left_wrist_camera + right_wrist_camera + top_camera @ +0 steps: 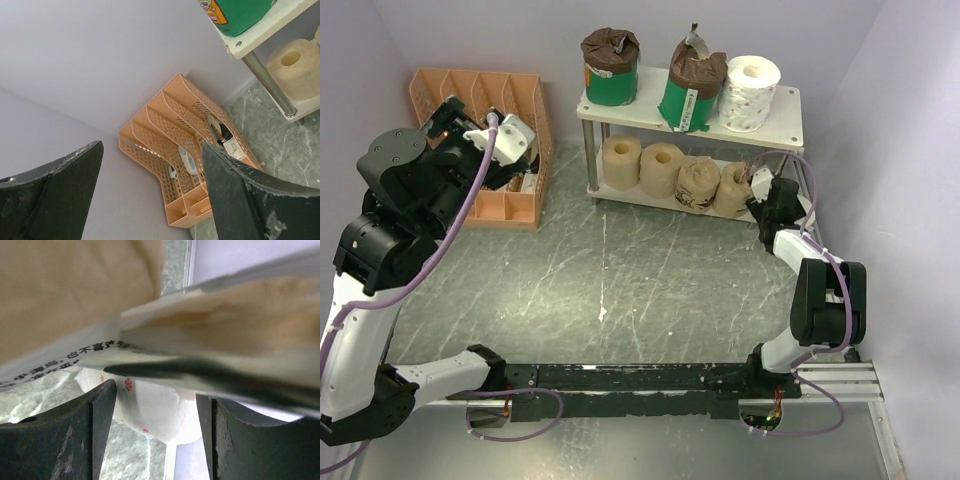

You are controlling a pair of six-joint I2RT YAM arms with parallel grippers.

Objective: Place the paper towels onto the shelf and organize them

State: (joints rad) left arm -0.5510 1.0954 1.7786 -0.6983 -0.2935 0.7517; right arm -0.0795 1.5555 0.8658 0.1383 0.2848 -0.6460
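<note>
From above, the shelf [790,125] stands at one o'clock on the green marbled desk [620,290]. Its top board carries two green-banded rolls [610,70] with crumpled dark brown tops. The second of them leans toward the white roll [750,92] at the board's right end. On the lower board four tan rolls [663,168] sit in a close row, two with open cores facing up and two wrapped and wrinkled. The right hand [758,188] is just beside the rightmost tan one, at its three o'clock. The left hand [455,115] hangs over the orange organizer [525,100] at ten o'clock.

From the left wrist, the left hand [152,150] is spread wide with nothing between its fingers. The orange organizer [165,130] lies beyond it against the wall. At two o'clock a corner of the shelf [260,30] shows, with a green band above and a tan roll below.

From the right wrist, the right hand [156,390] has its fingers apart. Tan wrapping [75,290] with black printed characters fills the top. White wrapping [150,410] with small red specks shows in the gap. I cannot tell whether the fingers clamp it.
</note>
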